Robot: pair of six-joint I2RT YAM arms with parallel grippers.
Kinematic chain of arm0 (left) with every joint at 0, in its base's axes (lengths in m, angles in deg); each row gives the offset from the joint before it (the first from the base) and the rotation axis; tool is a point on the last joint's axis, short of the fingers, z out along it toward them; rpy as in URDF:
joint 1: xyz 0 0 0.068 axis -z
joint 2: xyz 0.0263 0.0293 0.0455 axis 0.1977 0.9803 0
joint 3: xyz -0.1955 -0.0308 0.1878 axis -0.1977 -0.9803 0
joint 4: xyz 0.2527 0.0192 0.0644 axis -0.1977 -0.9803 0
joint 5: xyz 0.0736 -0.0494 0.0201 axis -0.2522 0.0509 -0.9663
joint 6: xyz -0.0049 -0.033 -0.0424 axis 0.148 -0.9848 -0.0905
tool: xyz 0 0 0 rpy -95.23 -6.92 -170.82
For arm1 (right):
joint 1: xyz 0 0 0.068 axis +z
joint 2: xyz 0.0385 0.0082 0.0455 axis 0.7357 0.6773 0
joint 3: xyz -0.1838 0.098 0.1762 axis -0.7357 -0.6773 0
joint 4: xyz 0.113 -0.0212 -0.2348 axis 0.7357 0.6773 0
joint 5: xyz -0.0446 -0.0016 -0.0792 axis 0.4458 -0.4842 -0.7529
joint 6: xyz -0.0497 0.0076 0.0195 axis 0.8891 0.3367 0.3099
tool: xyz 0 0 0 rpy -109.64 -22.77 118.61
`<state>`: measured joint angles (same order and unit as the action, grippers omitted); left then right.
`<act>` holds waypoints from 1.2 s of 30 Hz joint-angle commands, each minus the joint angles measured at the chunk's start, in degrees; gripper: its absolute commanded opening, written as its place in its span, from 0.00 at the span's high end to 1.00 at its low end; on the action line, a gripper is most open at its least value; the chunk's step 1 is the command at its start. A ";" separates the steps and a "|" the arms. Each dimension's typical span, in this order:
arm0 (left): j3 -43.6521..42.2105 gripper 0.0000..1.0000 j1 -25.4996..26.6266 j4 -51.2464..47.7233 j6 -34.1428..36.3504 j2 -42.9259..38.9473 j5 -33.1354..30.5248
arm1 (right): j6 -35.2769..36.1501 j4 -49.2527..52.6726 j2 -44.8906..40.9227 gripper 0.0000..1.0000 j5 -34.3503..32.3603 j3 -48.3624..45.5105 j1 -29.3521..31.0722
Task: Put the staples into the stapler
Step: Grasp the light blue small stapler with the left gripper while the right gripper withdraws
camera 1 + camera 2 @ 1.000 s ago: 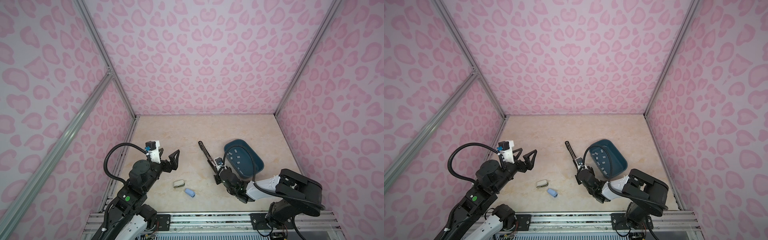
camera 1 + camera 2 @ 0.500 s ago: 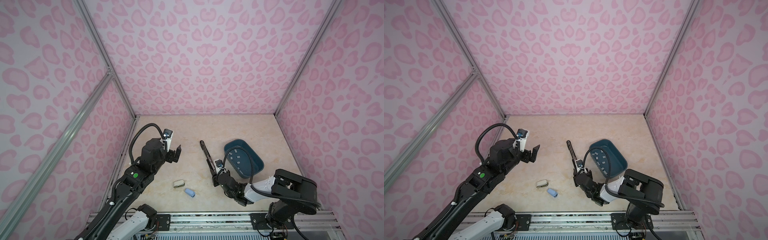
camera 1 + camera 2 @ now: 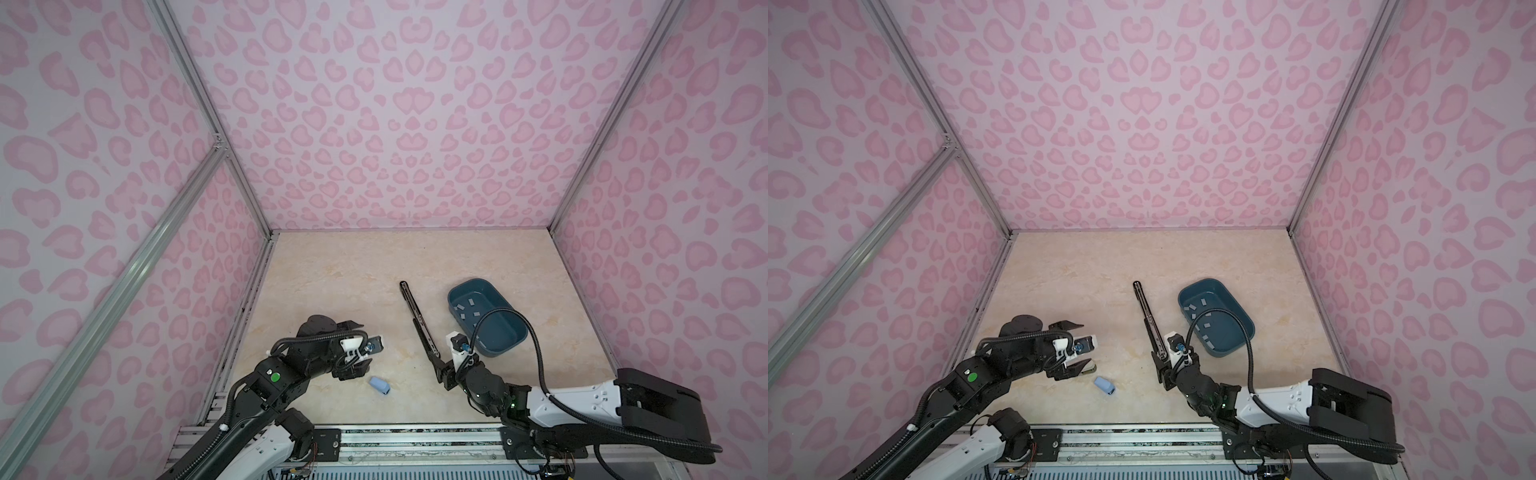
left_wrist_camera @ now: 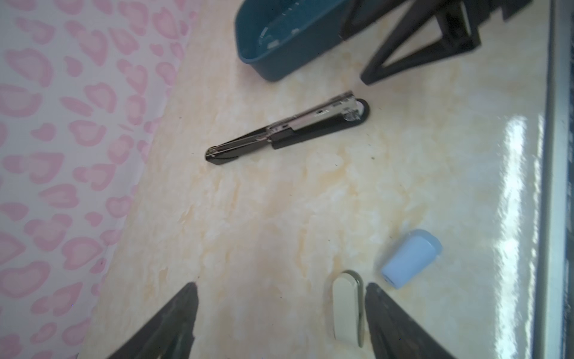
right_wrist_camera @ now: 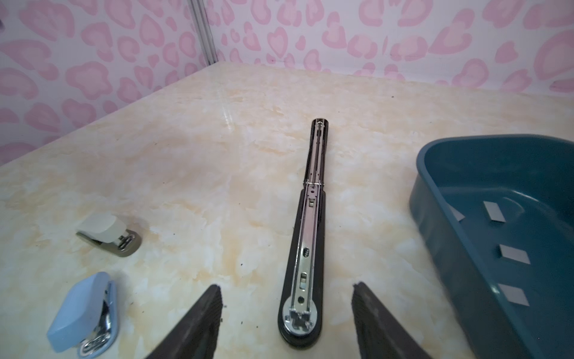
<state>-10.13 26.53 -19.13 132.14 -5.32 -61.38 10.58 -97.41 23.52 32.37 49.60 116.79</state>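
- Moved since 1 s ago: the left gripper (image 3: pixel 365 345) was up near 9 o'clock of the table (image 3: pixel 332 282) centre (dial read in the top views, 12 = far wall). It has come down to approx. 8 o'clock, over the beige mini stapler (image 4: pixel 348 307), which the top views showed plainly before and now mostly hide.
- Also changed: the right gripper (image 3: pixel 444 370) was pinched on the near end of the black stapler (image 3: pixel 417 320); its jaws have since parted.
- Left jaws: spread wide, gripping nothing. In the wrist view the beige mini stapler lies between the fingers, just beside one finger (image 4: pixel 391 323) and well apart from the other.
- Right jaws: apart, one each side of the black stapler's round end, w/ bare table showing on both sides in the wrist view; no grip.
- Black stapler: opened flat on the table, metal channel up, running approx. 11 to 5 o'clock through the centre; same spot as before.
- Staples (image 3: pixel 467 305): loose pale strips on the floor of the teal tub (image 3: pixel 473 281), at 3 o'clock of the black stapler.
- Blue mini stapler (image 3: pixel 379 385): on the table at 7 o'clock, near the left gripper, not touching it.
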 commanded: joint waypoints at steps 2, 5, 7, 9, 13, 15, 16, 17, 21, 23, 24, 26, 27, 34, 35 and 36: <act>-3.98 0.16 5.22 -1.82 9.57 2.04 -0.63 | 2.60 1.12 -8.77 0.32 -2.67 -4.60 0.60; -4.91 0.17 7.18 1.02 10.87 5.16 1.76 | 2.77 5.92 -18.52 0.30 -4.45 -7.23 -0.12; -4.69 0.21 9.42 0.86 12.72 8.84 0.91 | 3.96 10.21 -26.84 0.29 -3.81 -8.68 -0.77; -4.64 0.22 11.40 2.70 14.06 12.04 -2.09 | 5.58 15.80 -36.15 0.27 -3.94 -10.00 -1.40; -3.07 0.22 12.16 3.38 13.32 15.12 -1.31 | 8.79 30.20 -62.58 0.22 0.84 -13.74 -6.05; -3.68 0.21 12.23 3.07 13.68 14.50 -1.73 | 8.61 31.48 -61.99 0.21 5.95 -13.09 -9.93; -4.59 0.21 12.49 3.07 14.23 13.86 -1.60 | 7.96 29.37 -59.38 0.21 8.22 -13.32 -12.13; -5.64 0.21 13.00 3.24 14.66 13.19 -1.17 | 7.04 27.82 -57.17 0.21 9.79 -13.40 -14.04; -8.08 0.21 14.43 5.61 14.11 11.24 -0.13 | 4.31 24.17 -52.12 0.22 19.56 -13.19 -22.64; -7.86 0.22 14.61 5.14 13.83 11.98 -0.24 | 3.43 24.72 -52.67 0.22 21.68 -13.23 -24.58; -7.85 0.23 14.78 5.00 14.12 12.50 -0.46 | 3.30 25.33 -53.64 0.22 22.01 -13.30 -24.86; -8.10 0.23 15.06 5.44 14.63 13.65 -0.30 | 3.09 26.97 -56.68 0.21 22.04 -13.66 -24.95; -8.05 0.23 15.23 5.92 14.79 14.38 0.09 | 2.96 28.20 -58.56 0.20 22.26 -13.91 -25.01; -3.99 0.29 16.07 5.94 13.67 24.27 0.68 | 2.38 33.34 -64.48 0.19 23.20 -13.65 -25.11; -3.60 0.30 16.33 5.89 13.65 25.55 0.74 | 2.50 32.63 -63.65 0.18 23.30 -13.72 -25.13; -3.05 0.31 16.77 5.74 13.57 27.07 0.53 | 2.59 31.69 -62.53 0.18 23.61 -13.78 -25.13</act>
<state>-14.43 42.77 -13.56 145.95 19.47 -61.69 13.47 -65.65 -40.17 54.55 40.79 91.59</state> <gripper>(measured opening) 0.699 0.816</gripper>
